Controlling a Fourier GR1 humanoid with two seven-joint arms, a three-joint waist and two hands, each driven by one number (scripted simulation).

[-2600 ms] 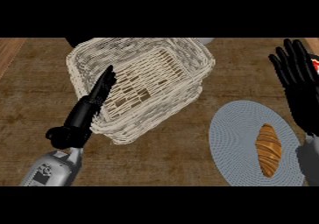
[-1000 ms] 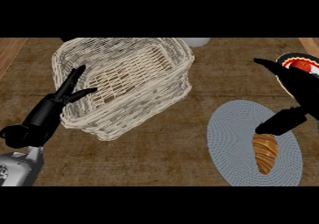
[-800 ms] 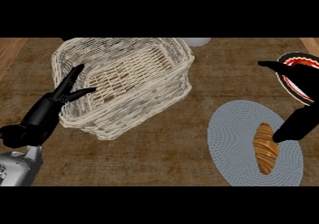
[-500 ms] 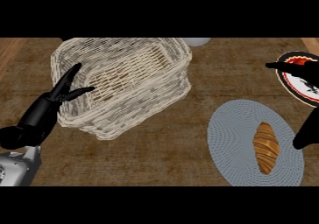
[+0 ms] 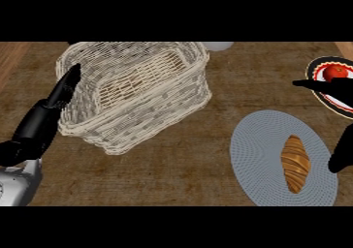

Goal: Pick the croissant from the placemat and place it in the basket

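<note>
The golden-brown crescent croissant (image 5: 295,162) lies ungrasped on the round grey woven placemat (image 5: 254,145), the right robot hand (image 5: 345,145) beside it, fingers unreadable; next, likely, a closing reach.

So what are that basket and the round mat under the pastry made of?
The basket looks like pale woven wicker: interlaced strands, with gaps showing in its walls. The placemat under the croissant looks like grey woven fabric or cord, going by its fine concentric ribbing and matte surface; which one is unclear.
</note>
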